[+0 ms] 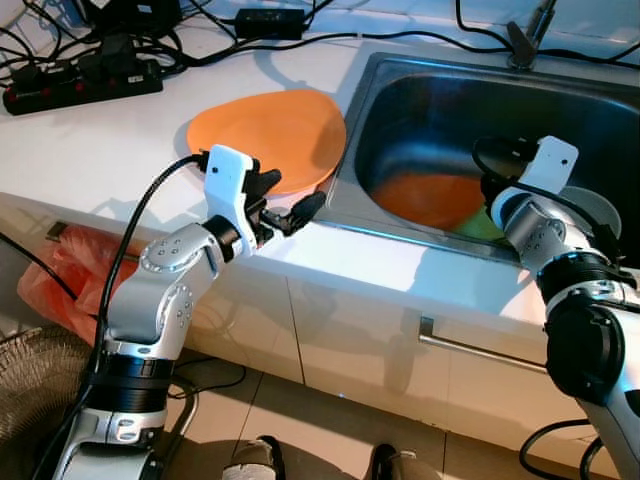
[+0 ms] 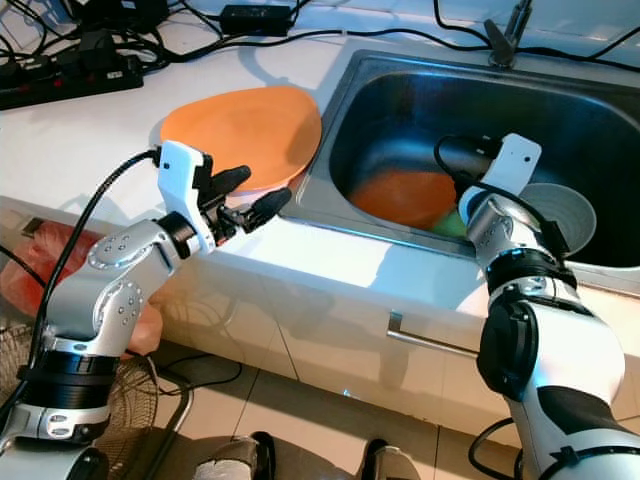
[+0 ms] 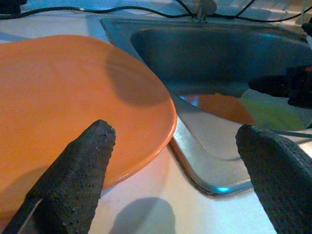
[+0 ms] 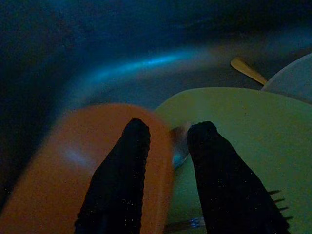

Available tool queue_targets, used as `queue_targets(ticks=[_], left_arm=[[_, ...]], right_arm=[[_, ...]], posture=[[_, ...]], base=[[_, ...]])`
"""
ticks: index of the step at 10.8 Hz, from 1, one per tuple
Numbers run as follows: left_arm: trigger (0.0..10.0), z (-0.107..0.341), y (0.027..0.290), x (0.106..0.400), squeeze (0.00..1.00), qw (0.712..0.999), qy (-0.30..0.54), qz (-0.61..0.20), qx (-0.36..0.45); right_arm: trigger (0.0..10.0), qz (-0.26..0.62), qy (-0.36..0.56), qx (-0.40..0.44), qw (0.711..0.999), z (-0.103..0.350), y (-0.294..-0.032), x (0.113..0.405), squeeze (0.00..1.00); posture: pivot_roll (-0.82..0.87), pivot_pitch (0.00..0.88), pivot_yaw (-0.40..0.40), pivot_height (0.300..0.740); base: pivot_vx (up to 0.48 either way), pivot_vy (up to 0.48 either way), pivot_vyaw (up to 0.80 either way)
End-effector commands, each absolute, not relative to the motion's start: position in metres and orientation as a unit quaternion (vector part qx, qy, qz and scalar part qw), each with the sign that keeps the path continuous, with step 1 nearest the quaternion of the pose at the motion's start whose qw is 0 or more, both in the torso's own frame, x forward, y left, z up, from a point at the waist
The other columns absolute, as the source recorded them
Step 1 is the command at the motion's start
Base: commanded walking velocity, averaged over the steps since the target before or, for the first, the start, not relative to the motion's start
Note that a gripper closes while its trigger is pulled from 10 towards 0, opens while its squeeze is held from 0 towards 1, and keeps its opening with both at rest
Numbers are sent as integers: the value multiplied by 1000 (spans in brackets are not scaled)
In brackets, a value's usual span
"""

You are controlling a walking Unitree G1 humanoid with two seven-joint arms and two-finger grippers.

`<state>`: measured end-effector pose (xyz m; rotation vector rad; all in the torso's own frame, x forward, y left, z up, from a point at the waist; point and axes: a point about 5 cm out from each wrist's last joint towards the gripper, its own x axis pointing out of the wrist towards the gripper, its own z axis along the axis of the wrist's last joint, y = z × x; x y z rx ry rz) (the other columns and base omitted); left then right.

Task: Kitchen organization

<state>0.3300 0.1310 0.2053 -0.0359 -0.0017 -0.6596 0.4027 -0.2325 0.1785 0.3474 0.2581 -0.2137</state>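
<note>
Orange plate (image 1: 265, 138) sits on the counter (image 1: 90, 150) at the sink's (image 1: 560, 70) nine o'clock. Left gripper (image 1: 290, 205) gapes at its rim; right gripper (image 4: 168, 146), part-open, reaches for sink dishes. Next: grasp.

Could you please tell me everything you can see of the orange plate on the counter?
The orange plate is a large, round, shallow dish with a smooth, matte surface and a slightly raised rim, plastic or glazed by the look of it. It appears empty and lies flat on the white counter, its right edge reaching the sink rim. The left gripper hovers open at its near edge, one finger over the rim; contact cannot be told.
</note>
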Motion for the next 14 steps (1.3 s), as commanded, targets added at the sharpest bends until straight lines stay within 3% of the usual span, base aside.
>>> queue_targets(ticks=[1,6,9,12,14], left_arm=[[10000,209,133,331,1000,945,0,-326,-17],[10000,230,147,334,1000,965,-58,-256,-24],[10000,247,169,330,1000,974,-123,-180,-55],[10000,255,204,334,1000,980,-168,-55,-90],[10000,238,229,340,1000,982,-125,36,-135]], right_arm=[[10000,-105,151,179,967,169,-230,401,1000],[10000,-29,90,157,983,205,-204,414,1000],[10000,85,8,104,991,226,-160,413,1000],[10000,125,-11,126,984,223,-135,401,1000],[10000,177,-4,136,975,222,-126,389,1000]], posture=[[152,199,53,740],[137,174,38,740],[128,154,27,740],[117,145,25,740],[115,142,24,740]], base=[[0,0,0],[0,0,0],[0,0,0],[0,0,0],[0,0,0]])
